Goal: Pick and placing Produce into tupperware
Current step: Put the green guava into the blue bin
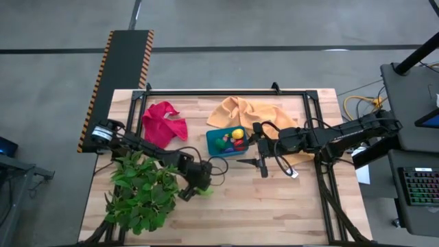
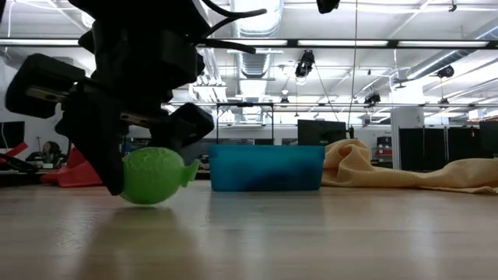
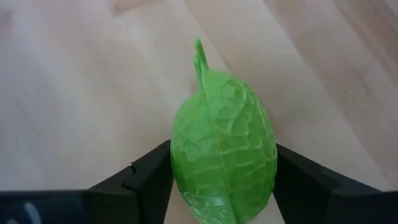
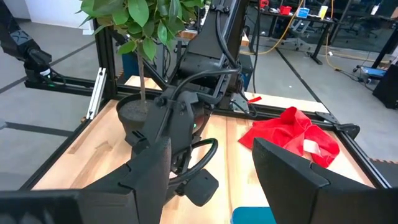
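Note:
A light green, leaf-veined toy vegetable (image 3: 224, 149) lies on the wood a little nearer than mid-table, between my left gripper's (image 1: 200, 184) fingers; in the low view the vegetable (image 2: 152, 176) sits under that gripper (image 2: 148, 167). The teal tupperware (image 1: 217, 137) stands mid-table and holds yellow (image 1: 237, 134), red (image 1: 239, 145) and dark green (image 1: 221, 144) produce. In the low view the tupperware (image 2: 266, 167) stands behind the vegetable. My right gripper (image 1: 252, 143) hovers open just right of the tupperware; in its wrist view the fingers (image 4: 211, 180) are spread, with a teal corner (image 4: 252, 216) below. My left gripper pinches the light green vegetable by its two bulging sides (image 3: 180, 155), one finger (image 3: 149, 180) on each flank. The fingers come from above, slanting down, and lie across its width. The vegetable's underside (image 2: 148, 201) rests on the table, its stalk tip (image 3: 199, 53) pointing away from the wrist.
A big leafy potted plant (image 1: 140, 193) stands close on the left of my left gripper. A red cloth (image 1: 163, 122) lies at far left, a mustard-yellow cloth (image 1: 248, 111) behind and right of the tupperware. A black frame rail (image 1: 226, 92) edges the table.

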